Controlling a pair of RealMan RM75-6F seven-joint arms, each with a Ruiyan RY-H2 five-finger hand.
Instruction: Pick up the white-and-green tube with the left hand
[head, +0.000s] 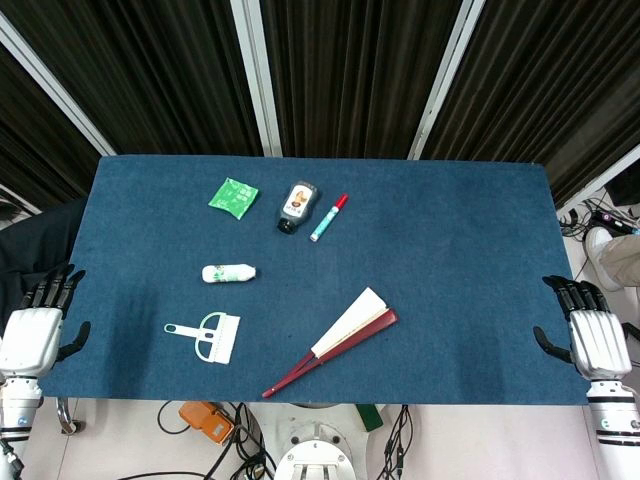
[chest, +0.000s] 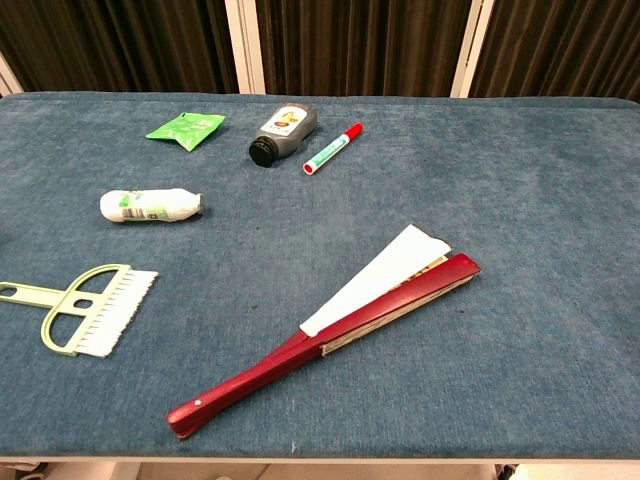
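The white-and-green tube (head: 228, 273) lies on its side on the blue table, left of centre; the chest view shows the tube (chest: 150, 205) with its cap end pointing right. My left hand (head: 35, 325) hangs off the table's left edge, well to the left of the tube and slightly nearer, fingers apart and holding nothing. My right hand (head: 592, 335) hovers at the table's right edge, open and empty too. Neither hand appears in the chest view.
A green-and-white brush (head: 207, 335) lies just in front of the tube. A half-folded red fan (head: 335, 338) lies front centre. Behind the tube lie a green packet (head: 233, 195), a dark bottle (head: 296, 206) and a red-capped marker (head: 328, 217).
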